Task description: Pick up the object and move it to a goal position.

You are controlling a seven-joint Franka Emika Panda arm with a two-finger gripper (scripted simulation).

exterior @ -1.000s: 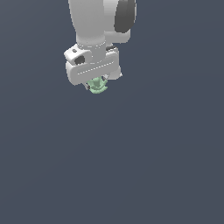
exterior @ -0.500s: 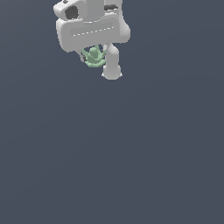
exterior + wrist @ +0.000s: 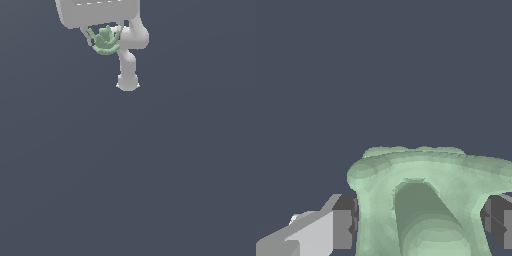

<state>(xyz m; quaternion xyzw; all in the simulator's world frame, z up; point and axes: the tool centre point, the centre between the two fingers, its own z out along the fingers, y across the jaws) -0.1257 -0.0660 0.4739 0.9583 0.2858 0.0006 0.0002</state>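
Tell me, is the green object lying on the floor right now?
No, the green object sits clamped in the tool, raised clear of the dark floor.

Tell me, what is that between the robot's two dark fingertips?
A pale green lumpy object. The wrist view shows it filling the gap, with a dark pad against each side. In the exterior view it hangs under the gripper, held in the jaws.

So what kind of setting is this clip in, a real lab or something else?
Most likely a bare simulated test scene: a flat, featureless grey ground, smooth untextured rendering of the white gripper, and a blobby pale green object held between its fingers. No furniture or walls are visible.
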